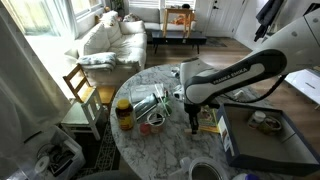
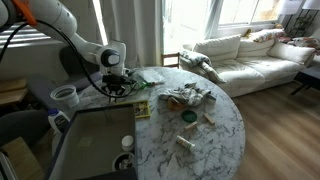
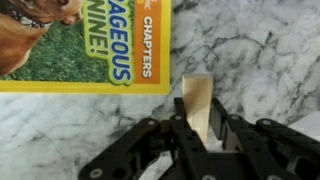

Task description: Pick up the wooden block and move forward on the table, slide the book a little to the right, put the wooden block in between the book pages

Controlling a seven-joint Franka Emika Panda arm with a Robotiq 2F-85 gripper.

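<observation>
My gripper is shut on the pale wooden block, which lies between the jaws just above the marble table. The book, with its yellow cover, lies flat just beyond and left of the block in the wrist view, and its edge is close to the block. In both exterior views the gripper hangs low over the round table next to the book. The block is hard to make out there.
A dark grey tray lies beside the book. A jar with a yellow lid and a cluster of small objects stand mid-table. A wooden chair and a sofa stand beyond.
</observation>
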